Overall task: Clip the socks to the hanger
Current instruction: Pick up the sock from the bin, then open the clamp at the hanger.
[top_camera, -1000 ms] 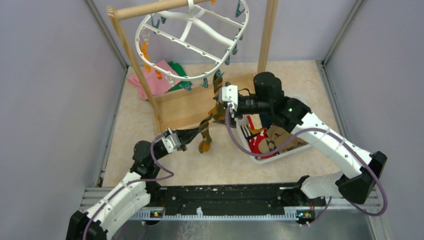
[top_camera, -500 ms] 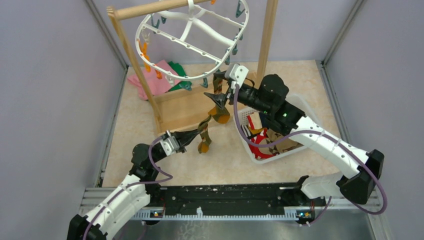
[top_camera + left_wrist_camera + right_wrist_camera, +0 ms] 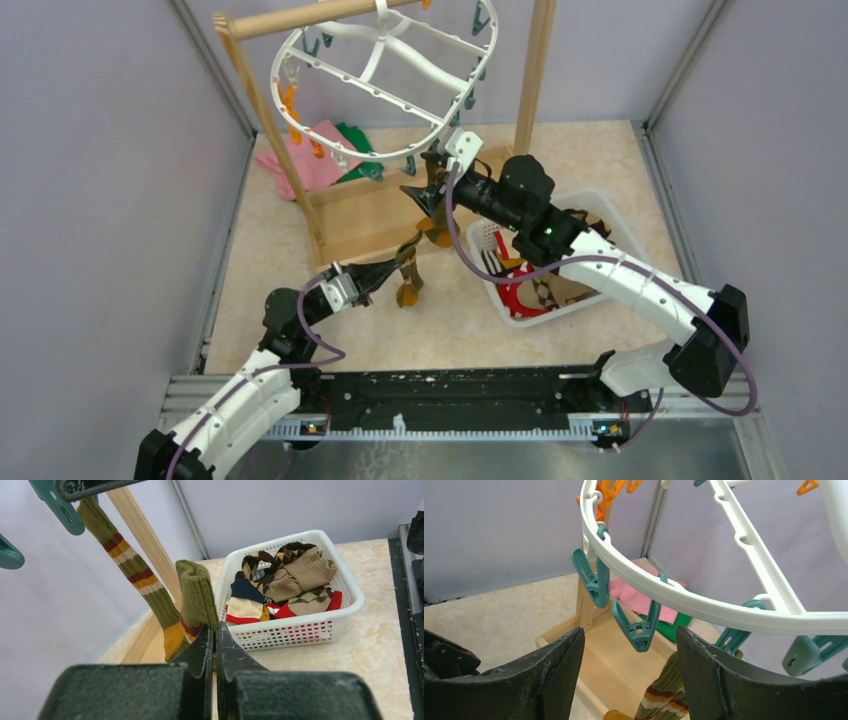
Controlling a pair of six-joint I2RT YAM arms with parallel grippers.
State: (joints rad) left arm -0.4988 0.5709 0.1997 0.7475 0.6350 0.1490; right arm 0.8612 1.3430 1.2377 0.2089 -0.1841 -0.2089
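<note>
right gripper point(image 3: 629, 632) moved up, jaws wide; left gripper point(image 3: 215, 630) pinches olive sock point(image 3: 197, 595).

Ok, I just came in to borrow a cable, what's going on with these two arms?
They are clipping socks to the white hanger. One olive striped sock hangs from a teal clip. The left gripper is shut on the cuff of a second olive sock. The right gripper is open, facing a free teal clip on the ring. More socks lie in the white basket.
</note>
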